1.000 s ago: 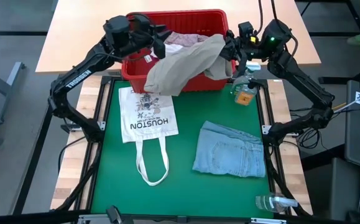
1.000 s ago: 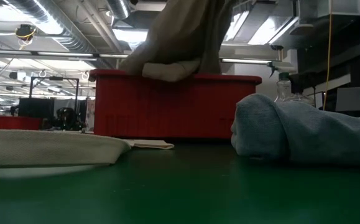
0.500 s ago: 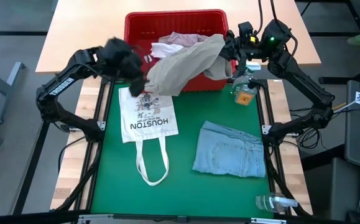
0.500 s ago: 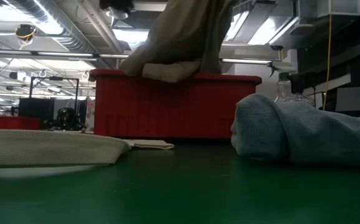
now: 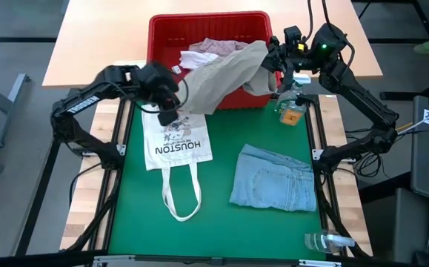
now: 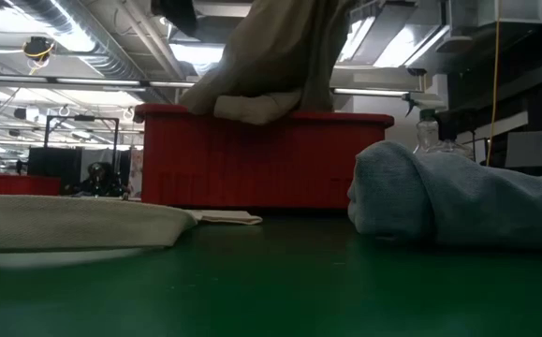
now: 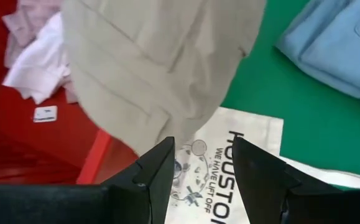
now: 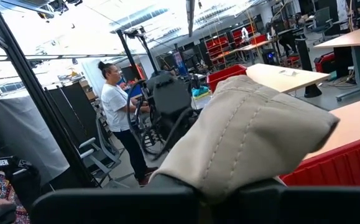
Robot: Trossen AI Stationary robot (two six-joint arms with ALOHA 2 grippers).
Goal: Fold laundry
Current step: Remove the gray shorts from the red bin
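A tan cloth (image 5: 218,78) slants from my right gripper (image 5: 272,63) down across the red basket (image 5: 162,30). Its lower end (image 6: 252,101) rests on the basket's front rim. My right gripper is shut on the cloth's upper end. My left gripper (image 5: 168,113) stands open above the top edge of a white printed tote bag (image 5: 175,141), just left of the cloth's lower end (image 7: 161,74), and touches nothing. Folded light blue jeans (image 5: 273,178) lie on the green mat. White and pink garments (image 7: 30,62) lie in the basket. My right gripper pinches a bunched, seamed end of the tan cloth (image 8: 254,137) between its two fingers, coming about level from the table's far right. Several layers bulge out past the fingers. The cloth hangs slack from there, draped over the basket's front rim.
A spray bottle (image 5: 291,107) stands by the basket's right front corner, another bottle (image 5: 325,241) lies at the near right. The tote bag's handles (image 5: 181,196) reach toward the near edge. Bare green mat (image 5: 221,230) shows along the near side. A person (image 8: 117,112) stands in the room beyond.
My left gripper has come from above the basket's far left corner toward the table's near side and down, tipping from about level to pointing steeply down. It now hangs over the tote bag's top edge. The tan cloth and my right gripper have kept still.
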